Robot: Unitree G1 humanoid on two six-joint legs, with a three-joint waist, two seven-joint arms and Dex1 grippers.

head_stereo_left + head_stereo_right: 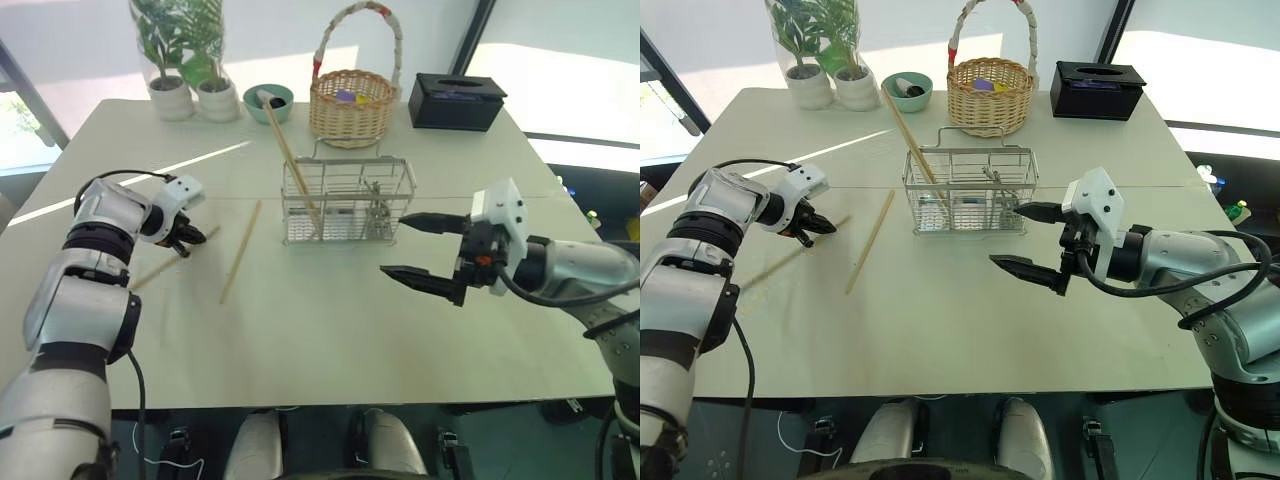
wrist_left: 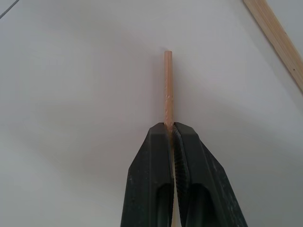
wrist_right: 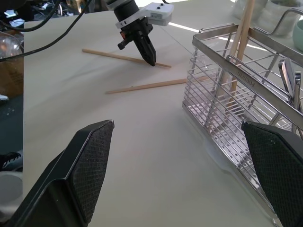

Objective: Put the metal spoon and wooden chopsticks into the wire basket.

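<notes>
Pale-wood chopstick [image 1: 170,258] lies near the tabletop's left edge, pinched at its inner end by the left gripper [image 1: 186,243], seemingly for a lift toward the wire basket [image 1: 345,200] mid-table, where two chopsticks [image 1: 290,160] and the metal spoon [image 1: 378,205] already stand; another chopstick [image 1: 240,250] lies between. Left wrist view: fingers [image 2: 156,179] pressed onto the stick. Right wrist view: right gripper [image 3: 189,175] spread wide beside the basket, holding nothing

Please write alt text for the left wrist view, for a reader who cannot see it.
The left gripper is shut on a wooden chopstick, whose end sticks out past its black fingers, above the pale table. A second chopstick lies nearby.
</notes>
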